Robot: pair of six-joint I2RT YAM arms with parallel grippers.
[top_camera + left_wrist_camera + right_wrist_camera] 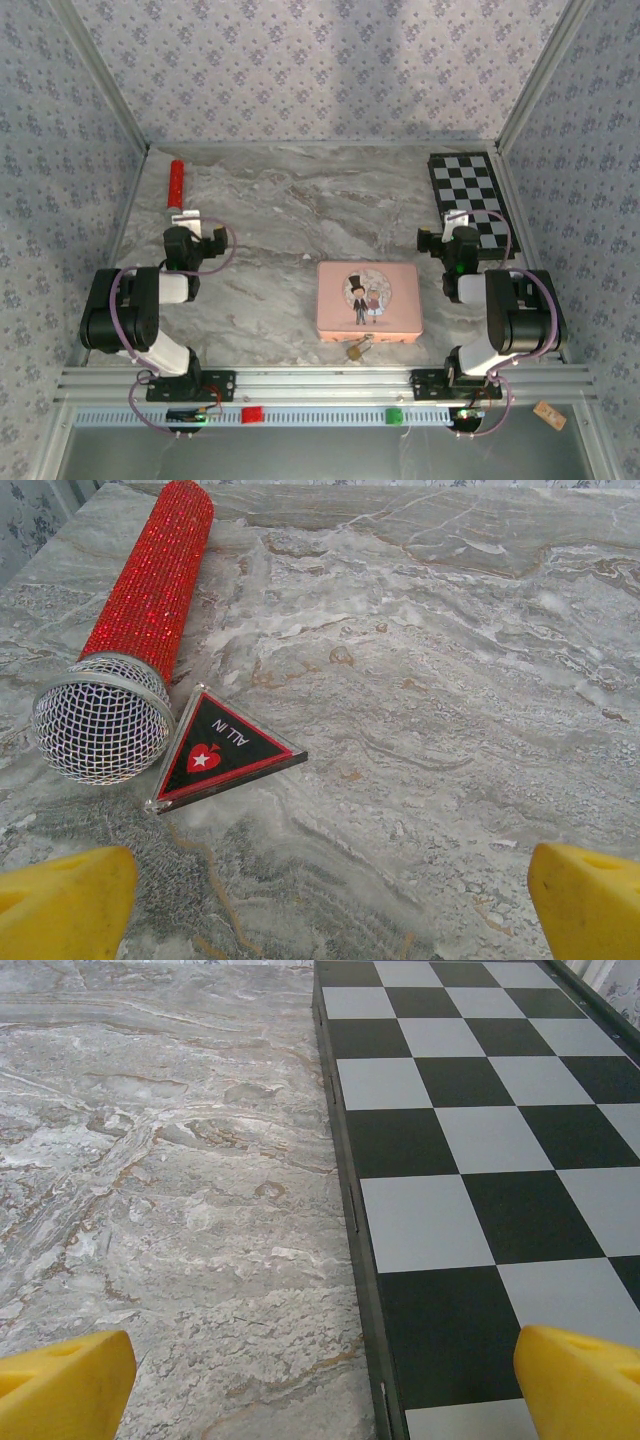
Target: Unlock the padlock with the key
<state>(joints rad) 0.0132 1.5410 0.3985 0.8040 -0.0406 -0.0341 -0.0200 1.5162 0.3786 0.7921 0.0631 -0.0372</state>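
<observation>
The grey marbled tabletop [280,215] sits inside walls of pale floral paper, and what you want lies at its near edge. The tiny brass-gold padlock with the thin silvery shackle [355,350] is just beside the near side of the pink rectangular tin with the cartoon couple [368,300], between your two arm bases. In the overhead view it is too small to tell how it lies, or to pick out the key.

Both tools are well apart from it. Your left gripper [330,905] hangs with yellow fingertips spread wide and nothing between them, near the red glitter microphone with the mesh head [150,590] and the black triangular "ALL IN" token [222,750]. Your right gripper [325,1385] is equally wide and empty, at the left edge of the black-and-white chequered board [480,1160].

By my judgement nothing is begun. Bring one wrist over the tin's near edge first, so its camera resolves lock and key before you commit. Then pin the lock body with one arm and take the key by its bow with the other, blade free.
</observation>
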